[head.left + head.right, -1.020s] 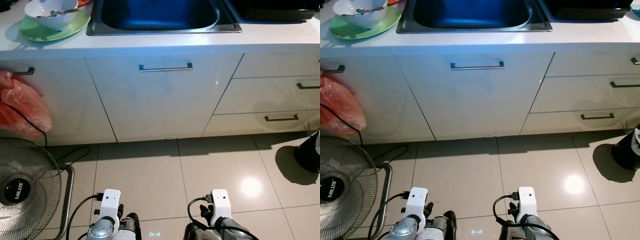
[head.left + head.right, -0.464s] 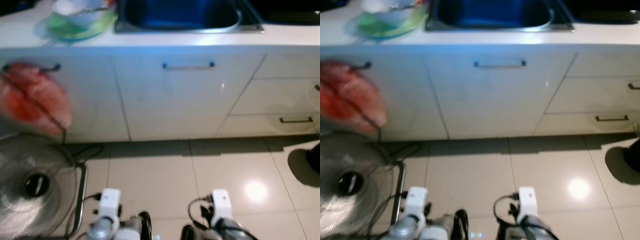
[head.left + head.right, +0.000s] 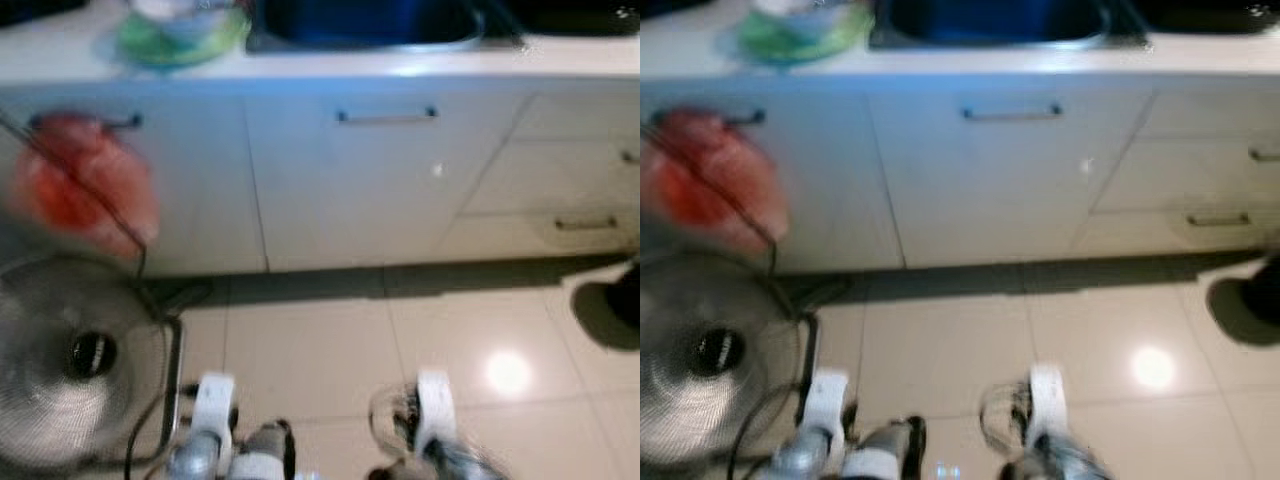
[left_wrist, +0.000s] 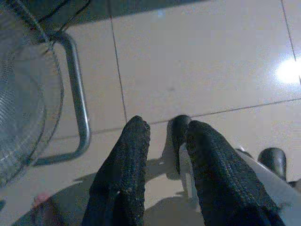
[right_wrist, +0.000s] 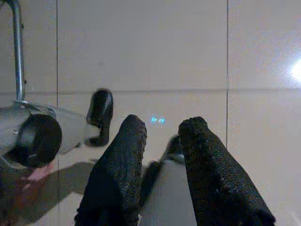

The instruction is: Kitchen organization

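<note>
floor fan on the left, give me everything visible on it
The floor fan stands on the tiled floor at the robot's left, in front of the white cabinets and below a red plastic bag hanging from a cabinet handle. It has a round wire grille, metallic grey, with a dark hub at its centre, tilted back on a bent tubular metal stand that rests on the tiles. A dark cable runs past it. Motion blur hides the hub's lettering and whether it spins.

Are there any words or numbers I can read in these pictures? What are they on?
No words or numbers can be read here.
The fan has a dark hub in its middle, with a pale mark on it too blurred to read.
The cabinets, the counter and the floor tiles carry no writing.
</note>
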Available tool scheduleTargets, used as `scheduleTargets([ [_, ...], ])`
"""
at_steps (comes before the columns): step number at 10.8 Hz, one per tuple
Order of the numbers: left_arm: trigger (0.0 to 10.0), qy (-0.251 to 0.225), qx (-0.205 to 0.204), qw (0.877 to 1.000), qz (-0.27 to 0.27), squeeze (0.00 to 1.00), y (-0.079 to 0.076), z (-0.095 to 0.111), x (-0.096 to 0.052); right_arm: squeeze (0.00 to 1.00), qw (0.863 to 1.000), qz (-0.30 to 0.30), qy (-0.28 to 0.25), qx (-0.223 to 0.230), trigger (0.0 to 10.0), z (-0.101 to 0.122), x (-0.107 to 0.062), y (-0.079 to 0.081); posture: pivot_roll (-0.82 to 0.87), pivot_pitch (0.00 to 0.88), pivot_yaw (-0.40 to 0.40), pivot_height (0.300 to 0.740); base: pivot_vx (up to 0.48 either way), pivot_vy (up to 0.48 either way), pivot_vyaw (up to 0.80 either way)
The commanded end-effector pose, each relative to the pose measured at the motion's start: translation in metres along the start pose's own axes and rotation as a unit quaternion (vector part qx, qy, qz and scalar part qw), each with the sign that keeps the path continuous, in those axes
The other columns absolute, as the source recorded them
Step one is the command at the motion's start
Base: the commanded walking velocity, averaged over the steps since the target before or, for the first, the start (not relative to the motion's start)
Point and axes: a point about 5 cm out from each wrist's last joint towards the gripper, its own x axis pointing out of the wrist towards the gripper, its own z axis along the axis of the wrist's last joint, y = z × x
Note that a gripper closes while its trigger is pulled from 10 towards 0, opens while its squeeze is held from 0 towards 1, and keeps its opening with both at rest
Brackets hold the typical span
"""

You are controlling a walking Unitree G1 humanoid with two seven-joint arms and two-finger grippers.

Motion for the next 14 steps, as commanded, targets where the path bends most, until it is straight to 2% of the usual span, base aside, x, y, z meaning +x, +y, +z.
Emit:
scheduleTargets([
  [1,10.0,0.028,-0.01,1.0,-0.002,0.0,-0.0045,-0.0161,-0.0044,0.0,1.0,-0.009,0.005,0.001,10.0,-0.002,-0.0017,-0.0063,0.15,0.203,-0.002,0.74,0.0,0.0,0.0],
  [5,10.0,0.022,-0.01,1.0,0.003,0.0,-0.0024,-0.0133,-0.0037,0.0,1.0,-0.008,0.004,0.001,10.0,-0.002,-0.0018,-0.0066,0.15,0.205,-0.003,0.74,0.0,0.0,0.0],
  [7,10.0,0.02,-0.009,1.0,0.009,0.0,-0.0003,-0.0125,-0.0035,0.0,1.0,-0.006,0.006,-0.005,10.0,-0.0022,-0.0018,-0.0064,0.15,0.205,-0.005,0.74,0.291,0.0,0.0],
  [9,10.0,0.021,-0.008,1.0,0.009,0.0,-0.0001,-0.0126,-0.0035,0.0,1.0,-0.005,0.006,-0.009,10.0,-0.0019,-0.0017,-0.006,0.15,0.205,-0.005,0.74,0.289,0.0,0.56],
  [14,10.0,0.021,-0.008,1.0,0.008,0.0,0.0001,-0.0131,-0.0038,0.0,1.0,-0.005,0.008,-0.006,10.0,-0.0034,-0.0018,-0.0053,0.15,0.208,-0.003,0.74,0.289,0.0,0.0],
])
